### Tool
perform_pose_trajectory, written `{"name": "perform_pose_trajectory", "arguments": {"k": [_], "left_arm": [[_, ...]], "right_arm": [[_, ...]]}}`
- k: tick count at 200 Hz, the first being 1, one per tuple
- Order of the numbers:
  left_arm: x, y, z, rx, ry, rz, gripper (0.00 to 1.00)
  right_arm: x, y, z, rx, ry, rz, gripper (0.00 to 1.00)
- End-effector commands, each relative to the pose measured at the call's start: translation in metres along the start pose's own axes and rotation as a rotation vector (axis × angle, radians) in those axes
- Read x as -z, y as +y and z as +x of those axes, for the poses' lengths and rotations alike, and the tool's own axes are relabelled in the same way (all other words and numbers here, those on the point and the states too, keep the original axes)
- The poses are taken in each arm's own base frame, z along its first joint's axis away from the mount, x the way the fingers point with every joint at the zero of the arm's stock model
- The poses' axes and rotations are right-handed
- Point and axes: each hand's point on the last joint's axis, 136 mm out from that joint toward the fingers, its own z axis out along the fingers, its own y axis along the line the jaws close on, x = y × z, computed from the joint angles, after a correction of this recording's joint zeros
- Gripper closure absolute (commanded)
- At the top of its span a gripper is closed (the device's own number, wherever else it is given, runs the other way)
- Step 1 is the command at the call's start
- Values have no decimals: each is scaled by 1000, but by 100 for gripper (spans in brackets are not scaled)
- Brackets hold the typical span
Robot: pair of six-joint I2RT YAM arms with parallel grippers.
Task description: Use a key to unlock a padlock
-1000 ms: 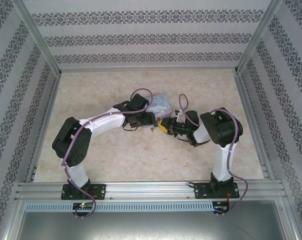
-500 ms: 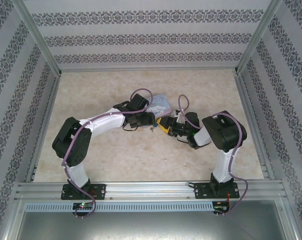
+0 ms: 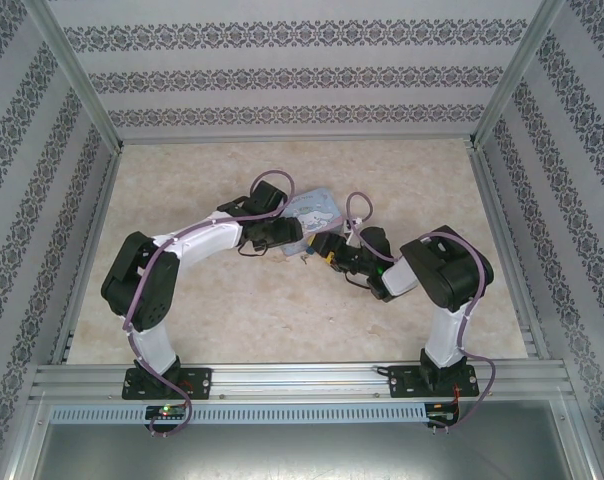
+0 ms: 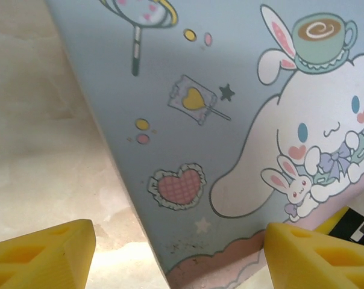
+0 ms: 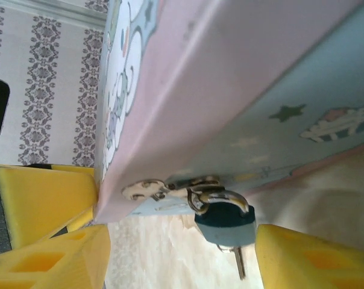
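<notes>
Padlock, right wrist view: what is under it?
A thin key sticks down from the padlock, pale tabletop beyond. Its inserted end is hidden inside the lock body.

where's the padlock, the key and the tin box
padlock [image 5: 225, 224] right wrist view, blue body
key [image 5: 238, 264] right wrist view, shaft under the padlock
tin box [image 4: 242, 78] left wrist view, printed lid

Overhead, I look down from behind the arm bases. My left wrist camera sits close over the tin box lid, beyond its fingers; my right wrist camera views that box's side, between its fingers.
</notes>
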Motion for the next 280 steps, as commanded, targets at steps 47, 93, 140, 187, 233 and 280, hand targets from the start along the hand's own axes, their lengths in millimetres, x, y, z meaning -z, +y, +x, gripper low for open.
{"name": "perform_pose_trajectory", "arguments": {"k": [47,93,140,187,233,280], "left_arm": [[11,-2,-13,15,-18,62,26],[12,1,-12,13,-5,75,26],[12,4,-15,16,7,93,26],[12,9,-17,15,16,98,26],[15,13,-21,17,21,114,26],[15,16,-20,22,32,127,26]], "right_arm": [[-15,-57,21,-43,6,255,33],[-5,-63,21,-10,-68,385,33],[1,-56,18,119,-87,538,31],[-18,-62,22,88,-61,507,30],[-42,-54,24,74,-42,386,30],[-52,-36,20,48,-49,227,35]]}}
